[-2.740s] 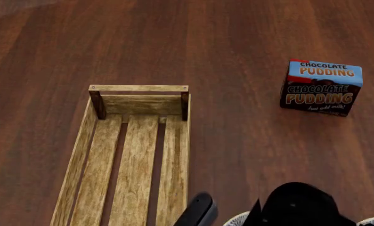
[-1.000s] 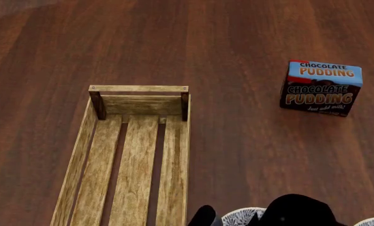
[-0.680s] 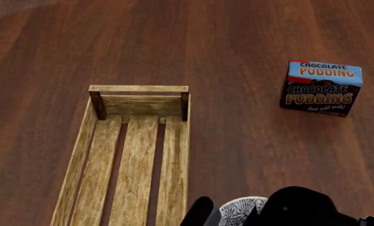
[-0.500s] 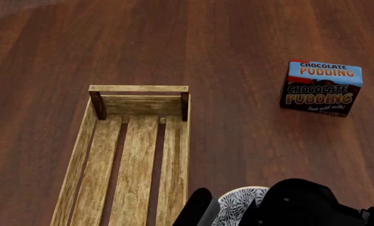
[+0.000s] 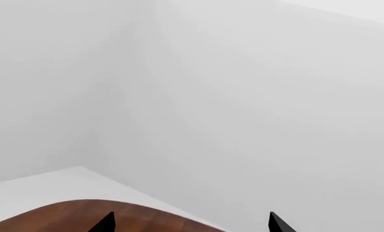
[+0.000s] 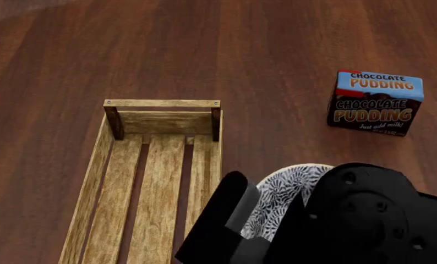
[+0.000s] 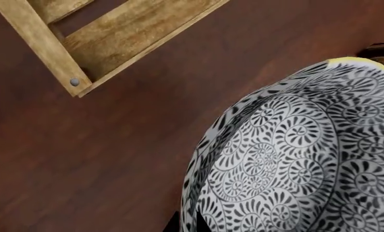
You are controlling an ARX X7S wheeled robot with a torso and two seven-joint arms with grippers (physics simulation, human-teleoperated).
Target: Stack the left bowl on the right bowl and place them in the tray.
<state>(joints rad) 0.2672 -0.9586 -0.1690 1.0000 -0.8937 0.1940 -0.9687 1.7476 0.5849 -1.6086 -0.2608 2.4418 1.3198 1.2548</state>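
Note:
My right gripper [image 6: 253,226] is shut on the rim of a white bowl with black swirl patterns [image 6: 286,190] and holds it above the table, just right of the tray. In the right wrist view the gripper [image 7: 188,223] pinches the rim of this bowl [image 7: 295,159], whose inside faces the camera. The tray [image 6: 162,103] is a long light-wood crate with a slatted bottom; one corner shows in the right wrist view [image 7: 43,41]. A second bowl does not show. My left gripper [image 5: 190,224] is open and empty, facing a white wall.
A chocolate pudding box [image 6: 375,102] stands on the dark wood table [image 6: 277,49] at the far right. The table's rounded edge [image 5: 82,208] shows in the left wrist view. My black right arm [image 6: 358,220] covers the table's near right part.
My right arm has come up and forward with the patterned bowl, which now sits higher and larger in the head view, beside the tray's right side. The second bowl's rim at bottom right is now covered.

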